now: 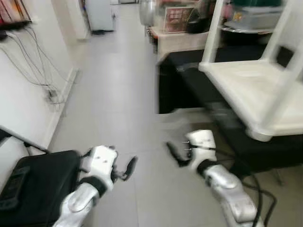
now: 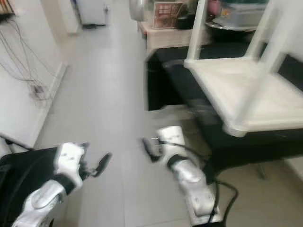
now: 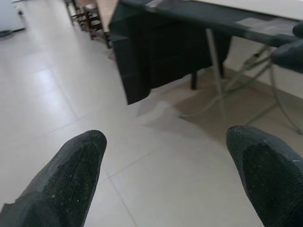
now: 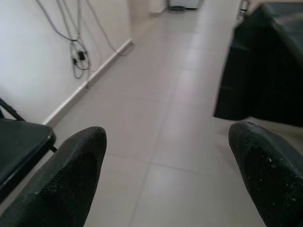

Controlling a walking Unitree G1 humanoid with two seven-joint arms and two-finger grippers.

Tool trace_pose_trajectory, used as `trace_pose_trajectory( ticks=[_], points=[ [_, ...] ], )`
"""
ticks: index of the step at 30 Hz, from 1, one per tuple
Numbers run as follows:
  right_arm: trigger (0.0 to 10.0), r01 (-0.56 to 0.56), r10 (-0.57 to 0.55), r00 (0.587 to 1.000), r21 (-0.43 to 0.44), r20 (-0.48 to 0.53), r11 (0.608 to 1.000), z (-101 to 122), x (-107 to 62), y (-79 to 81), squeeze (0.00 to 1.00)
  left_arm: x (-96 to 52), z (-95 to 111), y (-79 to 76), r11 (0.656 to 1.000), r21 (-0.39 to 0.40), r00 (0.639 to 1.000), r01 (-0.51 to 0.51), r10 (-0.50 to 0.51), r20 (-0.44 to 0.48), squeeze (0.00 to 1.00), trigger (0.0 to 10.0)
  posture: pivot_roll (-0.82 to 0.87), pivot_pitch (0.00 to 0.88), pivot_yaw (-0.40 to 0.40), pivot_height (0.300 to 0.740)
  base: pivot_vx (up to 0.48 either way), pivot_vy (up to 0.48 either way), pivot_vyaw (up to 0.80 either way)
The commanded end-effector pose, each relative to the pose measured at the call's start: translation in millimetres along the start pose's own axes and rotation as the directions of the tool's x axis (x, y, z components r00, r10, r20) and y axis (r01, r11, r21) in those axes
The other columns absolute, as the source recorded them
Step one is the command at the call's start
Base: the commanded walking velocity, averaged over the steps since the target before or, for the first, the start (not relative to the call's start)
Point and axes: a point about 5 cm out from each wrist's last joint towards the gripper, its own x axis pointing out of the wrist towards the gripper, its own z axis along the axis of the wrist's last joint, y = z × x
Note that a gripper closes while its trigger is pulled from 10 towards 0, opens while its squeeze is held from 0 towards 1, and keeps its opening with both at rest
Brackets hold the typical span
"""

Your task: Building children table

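Note:
A white children's table (image 1: 255,94) lies upside down on a larger table draped in black cloth (image 1: 189,90) at the right, its white legs (image 1: 212,33) pointing up. My left gripper (image 1: 128,169) is held high over the tiled floor, open and empty, with its fingertips (image 3: 75,170) wide apart. To its right, my right gripper (image 1: 174,153) also stands open with nothing between its fingers (image 4: 71,170), near the black table's front corner. Both grippers are well short of the white table.
A black chair seat (image 1: 38,189) sits at my lower left against the white wall. Cables and a socket (image 1: 49,92) hang on that wall. The grey tiled corridor (image 1: 113,94) runs ahead towards cluttered shelves (image 1: 175,23). A black cable (image 1: 255,189) trails by my right arm.

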Motion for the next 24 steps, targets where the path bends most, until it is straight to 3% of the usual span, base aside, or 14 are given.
trace_pose_trajectory(
  ticks=[1,24],
  points=[
    [10.0,-0.049,0.049,0.999,0.006,0.021,0.999,2.8,3.2,10.8,0.0,-3.3,-4.2,5.6,1.0,0.004,1.0,-0.019,0.019,-0.021,0.0,10.0,-0.01,0.052,0.006,0.74,0.371,0.0,0.0],
    [10.0,-0.06,0.059,0.997,0.028,0.055,0.998,7.3,6.4,11.0,0.0,-1.2,-3.1,5.8,1.0,0.01,1.0,-0.011,0.011,-0.013,0.0,10.0,0.0,0.039,0.006,0.74,0.391,0.0,0.0]
  ],
)
